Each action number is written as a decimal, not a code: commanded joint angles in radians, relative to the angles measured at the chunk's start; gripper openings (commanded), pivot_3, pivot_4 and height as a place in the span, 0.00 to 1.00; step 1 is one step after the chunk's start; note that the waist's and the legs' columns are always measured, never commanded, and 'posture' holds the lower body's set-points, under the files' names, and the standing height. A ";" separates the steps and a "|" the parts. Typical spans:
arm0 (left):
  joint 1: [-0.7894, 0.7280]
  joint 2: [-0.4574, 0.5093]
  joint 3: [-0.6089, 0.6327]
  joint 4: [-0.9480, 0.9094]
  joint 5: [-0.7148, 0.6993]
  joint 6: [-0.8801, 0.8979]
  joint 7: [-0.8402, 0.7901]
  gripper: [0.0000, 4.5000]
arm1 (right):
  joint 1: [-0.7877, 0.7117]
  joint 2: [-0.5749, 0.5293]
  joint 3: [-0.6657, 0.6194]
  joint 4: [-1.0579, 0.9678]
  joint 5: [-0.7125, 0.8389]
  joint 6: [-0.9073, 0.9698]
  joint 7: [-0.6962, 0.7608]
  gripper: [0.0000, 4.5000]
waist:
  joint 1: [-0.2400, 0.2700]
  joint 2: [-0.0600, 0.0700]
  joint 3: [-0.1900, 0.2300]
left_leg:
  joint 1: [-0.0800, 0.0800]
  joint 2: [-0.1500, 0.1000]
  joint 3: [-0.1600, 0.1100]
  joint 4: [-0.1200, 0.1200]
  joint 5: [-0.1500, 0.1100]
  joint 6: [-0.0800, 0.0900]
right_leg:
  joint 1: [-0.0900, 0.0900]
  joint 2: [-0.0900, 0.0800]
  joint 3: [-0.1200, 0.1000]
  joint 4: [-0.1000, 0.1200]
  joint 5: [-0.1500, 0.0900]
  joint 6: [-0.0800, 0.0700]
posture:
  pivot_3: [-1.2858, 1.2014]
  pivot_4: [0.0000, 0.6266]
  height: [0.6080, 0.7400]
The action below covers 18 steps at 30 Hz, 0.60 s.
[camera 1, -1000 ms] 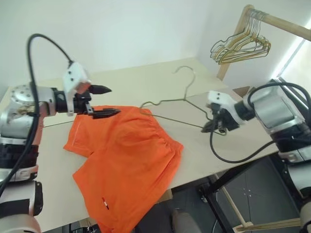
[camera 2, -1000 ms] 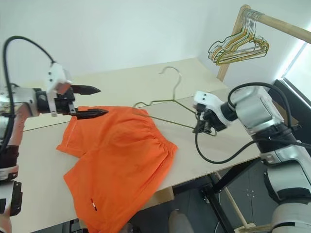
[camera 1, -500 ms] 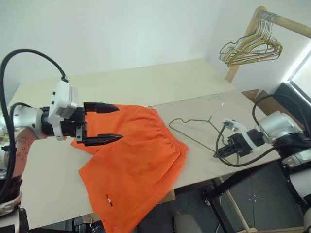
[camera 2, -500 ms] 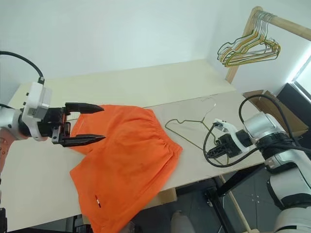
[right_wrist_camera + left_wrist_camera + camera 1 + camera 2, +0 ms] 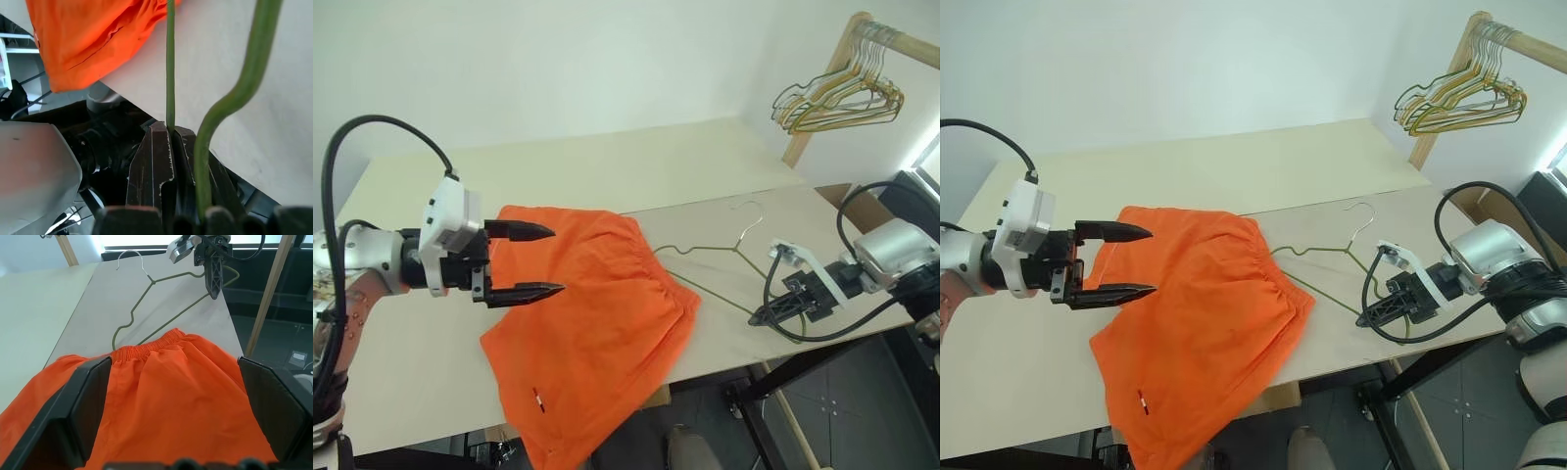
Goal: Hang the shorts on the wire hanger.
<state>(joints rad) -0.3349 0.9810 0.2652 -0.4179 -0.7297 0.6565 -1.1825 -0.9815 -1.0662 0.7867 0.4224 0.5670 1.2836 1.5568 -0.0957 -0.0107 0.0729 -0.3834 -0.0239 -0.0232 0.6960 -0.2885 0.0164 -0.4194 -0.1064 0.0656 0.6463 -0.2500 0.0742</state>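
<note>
Table (image 5: pixel 607 176) before me: shorts (image 5: pixel 597 323) lie mid-left, a leg over the near edge; hanger (image 5: pixel 705 264) is held just to the right.

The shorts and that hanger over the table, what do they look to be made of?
The shorts: soft matte orange cloth, probably a light woven fabric; it lies in folds, its waistband gathered. The hanger: thin bent wire, likely metal, dull olive-gold, with a paler hook. The table: a smooth, pale matte board.

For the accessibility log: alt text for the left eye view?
The right tool pinches a wire hanger just above the table beside orange shorts. The left tool hovers open over the shorts.
</note>
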 commanded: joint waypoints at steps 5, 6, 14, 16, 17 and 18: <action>0.011 0.023 0.037 -0.031 -0.034 0.008 0.029 0.99 | -0.058 -0.072 0.092 -0.037 0.080 -0.013 0.058 0.00 | 0.028 0.000 0.005 | 0.000 0.000 0.000 0.000 0.000 0.000 | -0.001 0.000 0.000 0.000 0.000 0.000 | 0.51 0.14 1.00; 0.014 0.025 0.037 -0.032 -0.035 0.009 0.033 0.99 | -0.066 -0.076 0.098 -0.026 0.088 -0.019 0.058 0.00 | 0.031 0.000 0.007 | 0.000 0.000 0.000 0.000 0.000 0.000 | -0.001 0.000 0.000 0.000 0.000 0.000 | 0.51 0.14 1.00; 0.024 0.019 0.029 -0.042 -0.044 0.002 0.049 0.99 | -0.097 0.050 0.095 0.105 0.069 -0.031 0.058 0.00 | 0.036 -0.001 0.010 | 0.000 0.000 0.001 0.000 0.000 0.000 | -0.001 0.001 0.000 0.000 0.000 0.000 | 0.52 0.13 1.00; 0.023 0.021 0.031 -0.041 -0.044 0.001 0.049 0.99 | -0.086 0.077 0.088 0.121 0.070 -0.034 0.058 0.00 | 0.038 -0.001 0.010 | -0.001 0.000 0.001 0.000 0.000 0.000 | -0.001 0.001 0.000 0.000 0.000 0.000 | 0.52 0.13 1.00; 0.023 0.022 0.033 -0.041 -0.044 0.001 0.048 0.99 | -0.078 0.078 0.088 0.111 0.081 -0.040 0.058 0.00 | 0.042 -0.001 0.010 | -0.001 0.000 0.001 0.000 0.000 0.000 | -0.001 0.001 0.000 0.000 0.000 0.000 | 0.52 0.13 1.00; 0.025 0.024 0.035 -0.041 -0.045 0.001 0.047 0.99 | -0.071 0.076 0.090 0.105 0.092 -0.039 0.058 0.00 | 0.048 -0.001 0.010 | -0.001 0.000 0.001 0.000 0.000 0.000 | -0.001 0.001 0.000 0.000 0.000 0.000 | 0.53 0.13 1.00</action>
<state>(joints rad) -0.3036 0.9905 0.2672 -0.4410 -0.7526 0.6594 -1.1396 -1.0474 -0.9788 0.9001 0.5387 0.6354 1.2634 1.5583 -0.0477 -0.0113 0.0832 -0.3848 -0.0238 -0.0223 0.6956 -0.2884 0.0164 -0.4212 -0.1057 0.0654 0.6461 -0.2500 0.0740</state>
